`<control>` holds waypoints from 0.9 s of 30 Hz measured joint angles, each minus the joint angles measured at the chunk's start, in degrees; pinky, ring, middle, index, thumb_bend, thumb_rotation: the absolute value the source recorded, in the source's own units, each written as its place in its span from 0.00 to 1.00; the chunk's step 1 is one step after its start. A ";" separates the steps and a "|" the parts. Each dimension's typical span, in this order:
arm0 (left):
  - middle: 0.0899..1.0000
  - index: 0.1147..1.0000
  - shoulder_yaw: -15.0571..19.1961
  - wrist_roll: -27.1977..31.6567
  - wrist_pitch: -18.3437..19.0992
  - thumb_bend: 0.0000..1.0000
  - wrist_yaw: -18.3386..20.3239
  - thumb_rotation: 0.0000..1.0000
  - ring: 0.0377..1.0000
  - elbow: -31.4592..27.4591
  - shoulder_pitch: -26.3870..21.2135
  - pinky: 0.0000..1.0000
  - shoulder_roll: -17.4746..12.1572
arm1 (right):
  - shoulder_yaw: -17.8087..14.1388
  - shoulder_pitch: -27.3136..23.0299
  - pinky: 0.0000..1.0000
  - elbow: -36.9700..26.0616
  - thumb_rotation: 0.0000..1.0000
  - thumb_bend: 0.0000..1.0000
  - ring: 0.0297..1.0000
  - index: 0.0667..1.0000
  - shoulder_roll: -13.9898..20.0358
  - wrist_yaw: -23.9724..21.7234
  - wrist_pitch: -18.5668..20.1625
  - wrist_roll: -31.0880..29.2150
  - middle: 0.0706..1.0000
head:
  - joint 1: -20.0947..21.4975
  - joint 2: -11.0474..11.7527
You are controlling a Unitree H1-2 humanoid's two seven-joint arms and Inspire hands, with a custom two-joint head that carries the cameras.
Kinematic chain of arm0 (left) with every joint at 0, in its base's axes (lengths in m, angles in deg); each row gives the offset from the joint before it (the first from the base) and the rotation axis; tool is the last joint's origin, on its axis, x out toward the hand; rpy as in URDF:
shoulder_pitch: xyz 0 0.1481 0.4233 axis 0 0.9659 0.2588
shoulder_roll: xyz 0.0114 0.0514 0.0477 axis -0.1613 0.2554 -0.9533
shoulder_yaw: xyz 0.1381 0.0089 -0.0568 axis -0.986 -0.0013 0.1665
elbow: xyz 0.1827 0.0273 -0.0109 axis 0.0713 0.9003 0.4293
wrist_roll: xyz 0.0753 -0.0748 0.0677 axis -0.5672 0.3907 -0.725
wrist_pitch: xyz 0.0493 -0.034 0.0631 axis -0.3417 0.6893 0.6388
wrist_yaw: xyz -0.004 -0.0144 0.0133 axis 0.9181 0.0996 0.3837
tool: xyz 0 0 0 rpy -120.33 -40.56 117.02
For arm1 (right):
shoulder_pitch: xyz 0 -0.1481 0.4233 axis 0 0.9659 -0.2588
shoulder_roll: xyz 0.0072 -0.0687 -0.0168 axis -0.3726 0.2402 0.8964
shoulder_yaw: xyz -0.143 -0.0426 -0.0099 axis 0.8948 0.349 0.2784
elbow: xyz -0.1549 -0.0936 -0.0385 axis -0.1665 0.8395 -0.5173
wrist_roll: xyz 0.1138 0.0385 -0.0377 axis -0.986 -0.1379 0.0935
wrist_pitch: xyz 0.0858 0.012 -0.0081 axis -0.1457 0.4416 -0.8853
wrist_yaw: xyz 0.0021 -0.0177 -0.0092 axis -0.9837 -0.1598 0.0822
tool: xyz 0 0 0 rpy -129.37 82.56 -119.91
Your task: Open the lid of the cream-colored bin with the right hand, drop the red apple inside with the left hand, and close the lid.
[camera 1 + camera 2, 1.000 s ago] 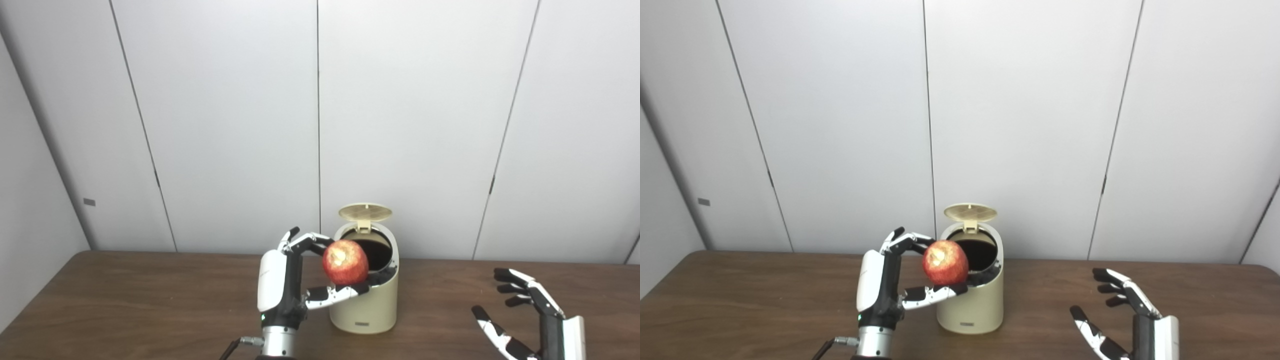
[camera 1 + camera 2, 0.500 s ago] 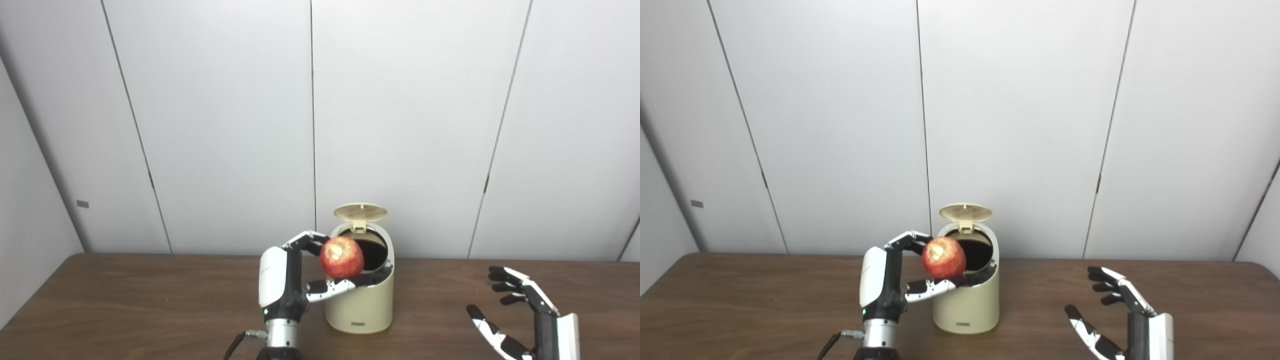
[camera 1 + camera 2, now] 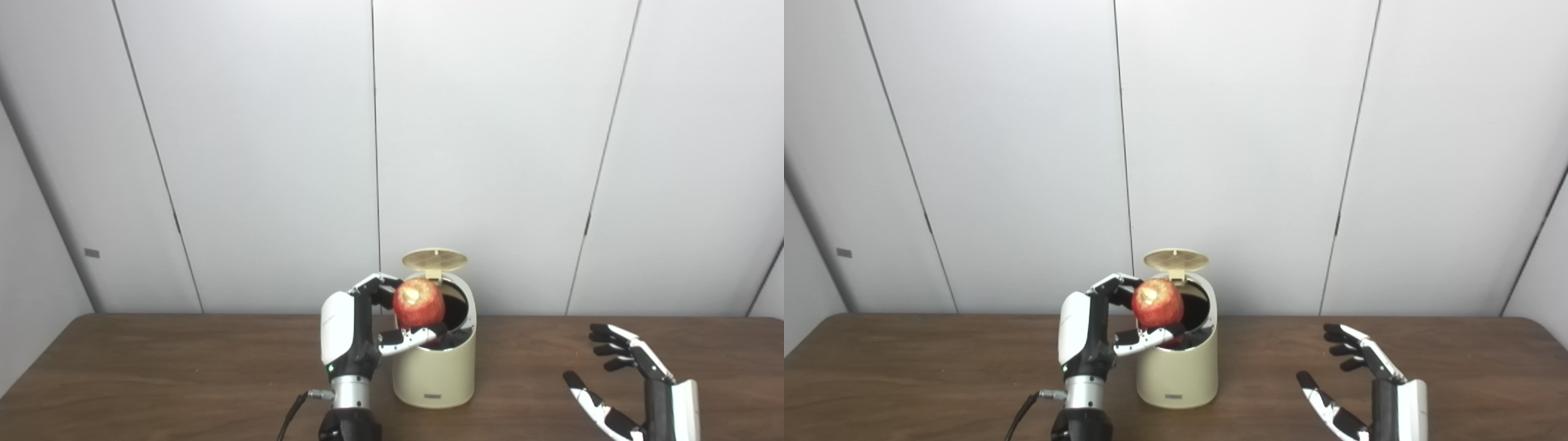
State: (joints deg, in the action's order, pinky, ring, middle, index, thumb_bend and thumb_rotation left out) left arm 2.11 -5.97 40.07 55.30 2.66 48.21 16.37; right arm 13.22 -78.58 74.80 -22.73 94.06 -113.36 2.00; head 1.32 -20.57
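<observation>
Apple held at the mouth of the open bin, right eye view.

The cream-colored bin [image 3: 1177,373] stands upright on the brown table [image 3: 906,380], its round lid [image 3: 1176,260] raised at the far side of the dark opening. The left hand [image 3: 1096,334], just left of the bin, grips the red apple [image 3: 1157,304] between fingers above and thumb below; the apple sits over the bin's near-left rim, its pale patch facing up. The thumb reaches across the rim. The right hand [image 3: 1356,383] hangs well to the right of the bin, above the table, fingers spread and holding nothing. Pale wall panels [image 3: 1243,153] rise behind the bin.
</observation>
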 measured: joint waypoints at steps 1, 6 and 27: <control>0.39 0.45 -0.03 0.00 0.00 0.52 -0.14 0.00 0.49 0.24 -0.22 0.59 0.00 | 0.00 0.00 0.43 0.01 0.03 0.34 0.54 0.65 0.00 0.00 0.00 -0.01 0.60 | 0.09 0.00; 0.39 0.44 -0.08 0.31 0.68 0.52 -0.32 0.00 0.50 0.75 -0.69 0.58 0.26 | -0.01 0.00 0.46 0.00 0.14 0.33 0.57 0.65 -0.02 -0.04 0.11 -0.04 0.62 | 0.35 -0.18; 0.62 0.59 -2.02 3.82 6.53 1.00 6.88 0.54 0.65 -3.51 -1.32 0.63 -1.70 | -0.02 -0.10 0.41 0.21 0.16 0.34 0.51 0.66 -0.01 -0.19 0.19 0.03 0.57 | 0.53 -0.18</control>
State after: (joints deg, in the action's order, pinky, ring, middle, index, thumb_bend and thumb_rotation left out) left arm 0.09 -2.15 46.60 62.18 -0.85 46.89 14.67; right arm 13.21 -78.69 75.01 -22.74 93.87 -113.17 2.04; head 1.85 -20.74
